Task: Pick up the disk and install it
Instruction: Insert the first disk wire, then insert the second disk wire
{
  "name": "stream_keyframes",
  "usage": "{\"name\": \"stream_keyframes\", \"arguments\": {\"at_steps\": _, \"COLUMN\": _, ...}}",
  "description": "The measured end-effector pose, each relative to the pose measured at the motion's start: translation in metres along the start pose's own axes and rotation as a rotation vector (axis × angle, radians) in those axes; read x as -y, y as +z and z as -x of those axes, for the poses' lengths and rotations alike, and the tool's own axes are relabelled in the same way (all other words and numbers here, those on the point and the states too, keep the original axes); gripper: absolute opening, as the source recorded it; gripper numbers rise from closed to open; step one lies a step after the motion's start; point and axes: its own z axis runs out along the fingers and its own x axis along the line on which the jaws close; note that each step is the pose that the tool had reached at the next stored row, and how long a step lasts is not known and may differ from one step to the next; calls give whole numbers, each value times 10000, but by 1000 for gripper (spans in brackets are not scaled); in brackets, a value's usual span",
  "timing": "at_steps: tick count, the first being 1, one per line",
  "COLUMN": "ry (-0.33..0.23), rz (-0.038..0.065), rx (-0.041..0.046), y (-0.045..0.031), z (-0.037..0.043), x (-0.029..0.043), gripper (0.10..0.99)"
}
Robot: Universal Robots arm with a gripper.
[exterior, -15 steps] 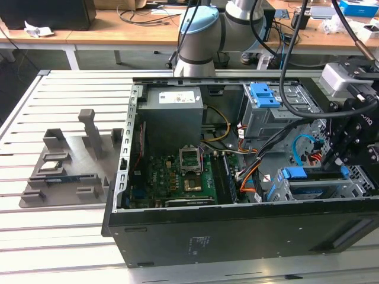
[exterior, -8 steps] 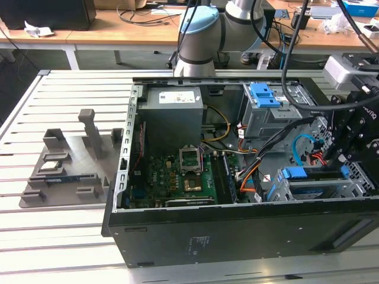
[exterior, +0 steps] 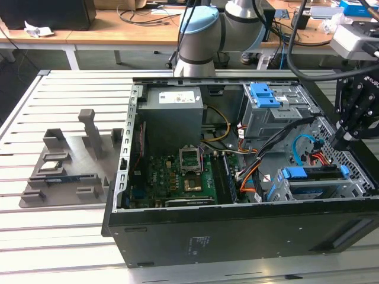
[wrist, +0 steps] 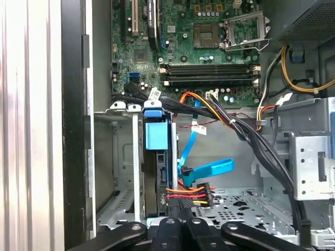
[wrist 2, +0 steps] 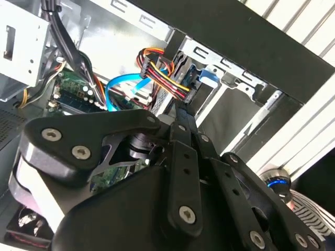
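Blue-bracketed disk [wrist: 156,172], edge-on and upright in the drive cage [wrist: 118,157] of the open computer case [exterior: 237,236]; claw [wrist: 178,227] just beside its rear edge, fingers together, gripping nothing

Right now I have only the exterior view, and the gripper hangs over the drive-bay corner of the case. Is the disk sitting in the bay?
Observer: Yes. In the first wrist view the disk stands on edge in a bay slot, with its blue carrier tab toward the motherboard.
Operator: Any cable near it?
Observer: A plug of red, orange and yellow wires sits beside the disk's end nearest the gripper.
Operator: And the blue data cable?
Observer: The blue data cable loops in the open space beside the disk. I cannot tell whether it is plugged in.
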Motion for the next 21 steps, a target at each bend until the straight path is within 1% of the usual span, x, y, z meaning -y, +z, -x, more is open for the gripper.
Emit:
{"name": "stream_keyframes", "arguments": {"at_steps": 9, "ry": 0, "rz": 0, "rx": 2, "y": -15, "z": 0, "x": -1, "gripper": 114}}
{"name": "stream_keyframes", "arguments": {"at_steps": 10, "ry": 0, "rz": 0, "rx": 2, "y": -15, "z": 0, "x": -1, "gripper": 235}}
{"name": "stream_keyframes", "arguments": {"at_steps": 11, "ry": 0, "rz": 0, "rx": 1, "y": -16, "z": 0, "x": -1, "gripper": 235}}
{"name": "stream_keyframes", "arguments": {"at_steps": 12, "ry": 0, "rz": 0, "rx": -1, "y": -16, "z": 0, "x": -7, "gripper": 302}}
{"name": "stream_keyframes", "arguments": {"at_steps": 13, "ry": -2, "rz": -1, "rx": -3, "y": -14, "z": 0, "x": -28, "gripper": 302}}
{"name": "stream_keyframes", "arguments": {"at_steps": 14, "ry": 0, "rz": 0, "rx": 1, "y": -5, "z": 7, "x": -107, "gripper": 302}}
{"name": "stream_keyframes", "arguments": {"at_steps": 15, "ry": -1, "rz": 0, "rx": 2, "y": 0, "z": 31, "x": -185, "gripper": 302}}
{"name": "stream_keyframes", "arguments": {"at_steps": 16, "ry": -8, "rz": 0, "rx": 3, "y": 3, "z": 42, "x": -244, "gripper": 302}}
{"name": "stream_keyframes", "arguments": {"at_steps": 17, "ry": -75, "rz": -2, "rx": 2, "y": 8, "z": 39, "x": -269, "gripper": 302}}
{"name": "stream_keyframes", "arguments": {"at_steps": 21, "ry": -376, "rz": -11, "rx": -13, "y": 34, "z": 35, "x": -302, "gripper": 302}}
